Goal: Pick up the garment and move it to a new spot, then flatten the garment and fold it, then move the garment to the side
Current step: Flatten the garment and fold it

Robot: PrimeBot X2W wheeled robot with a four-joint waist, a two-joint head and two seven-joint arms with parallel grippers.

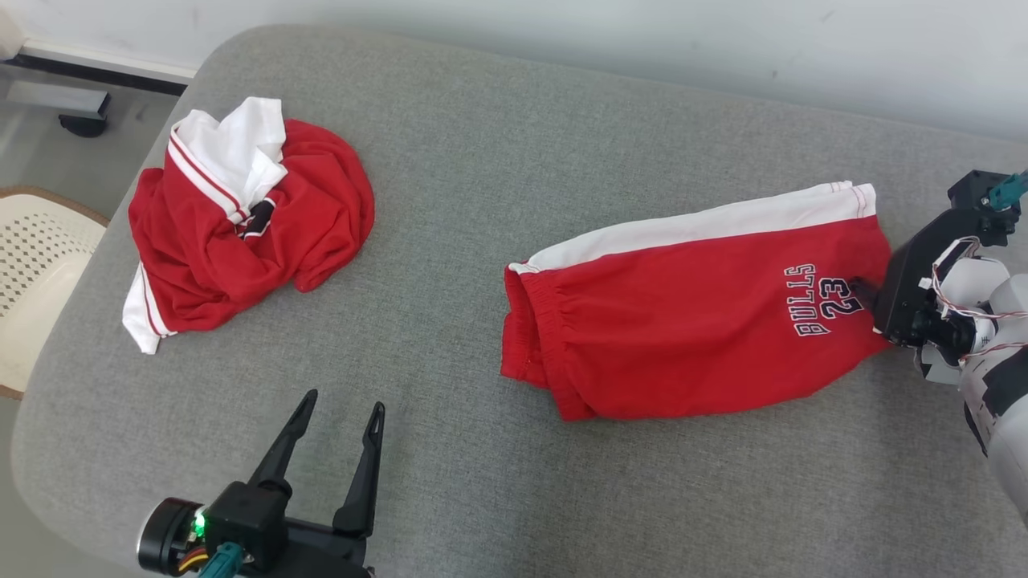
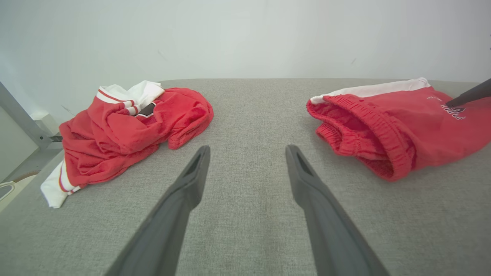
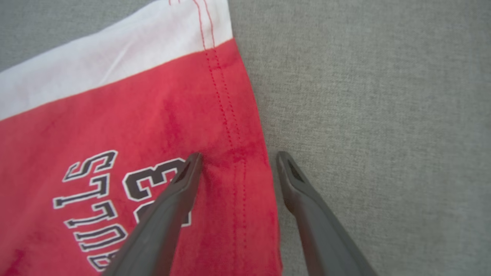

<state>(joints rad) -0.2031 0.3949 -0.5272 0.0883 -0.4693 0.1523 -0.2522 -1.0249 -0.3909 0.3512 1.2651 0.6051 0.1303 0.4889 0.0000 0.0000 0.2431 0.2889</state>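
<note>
Red shorts (image 1: pixel 683 321) with a white side band and "BULLS 23" lettering lie folded flat on the right of the grey padded table (image 1: pixel 514 144). My right gripper (image 1: pixel 871 309) is at their hem, open. In the right wrist view the right gripper (image 3: pixel 238 155) straddles the stitched hem of the shorts (image 3: pixel 115 126), with one finger over the red cloth and the other over bare grey surface. My left gripper (image 1: pixel 344 400) stands open near the front edge, nothing between its fingers. In the left wrist view the left gripper (image 2: pixel 247 147) points between the shorts (image 2: pixel 402 122) and the other garment.
A crumpled red and white jersey (image 1: pixel 241 233) lies in a heap at the table's far left, also seen as the jersey (image 2: pixel 126 130) in the left wrist view. A pale perforated basket (image 1: pixel 32 265) stands beyond the left edge. A wall runs behind the table.
</note>
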